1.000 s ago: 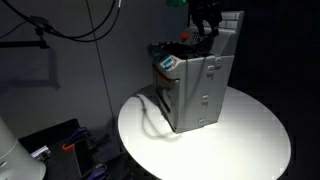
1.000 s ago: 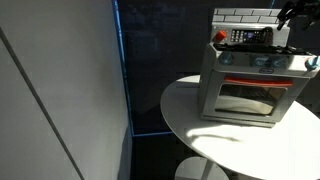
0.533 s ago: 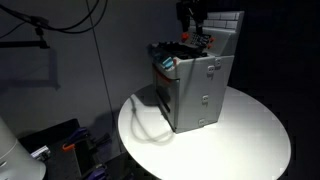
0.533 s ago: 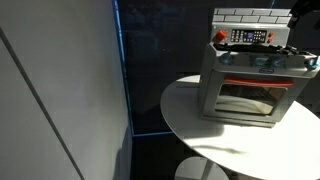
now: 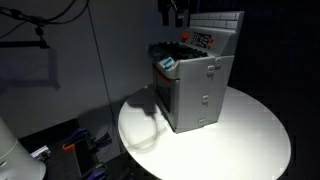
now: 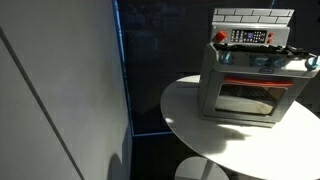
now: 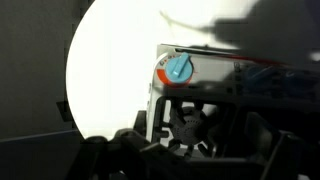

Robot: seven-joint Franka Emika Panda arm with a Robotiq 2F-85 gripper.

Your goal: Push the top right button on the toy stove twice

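I hung above the toy stove, clear of it and leftward of its red-and-white panel. My jaws were a dark shape cut by the top edge of an exterior view, so I could not tell how far apart they stood or whether they held anything. For the press, I had already been at the panel's right-hand buttons and was now drawing away from them. To do it well I would have brought the jaws together into one blunt tip and travelled rightward to the panel's upper right corner. From there I would have come in square to the tiled back wall, pushed briefly, backed off until clearly free, and pushed once more, so that two presses counted. The buttons were too small for me to tell apart, so I would have slowed and aimed on the panel before committing. A hard shove might have slid or tipped the light plastic box. My wrist view showed the teal knob on the stove's front, the black burner grate and some of the white table. The stove stood upright on a round white table, door shut, toward the table's far side in one exterior view. The room was dim: cables looped at upper left, and a pale wall panel filled the left of an exterior view, with darkness behind the stove.
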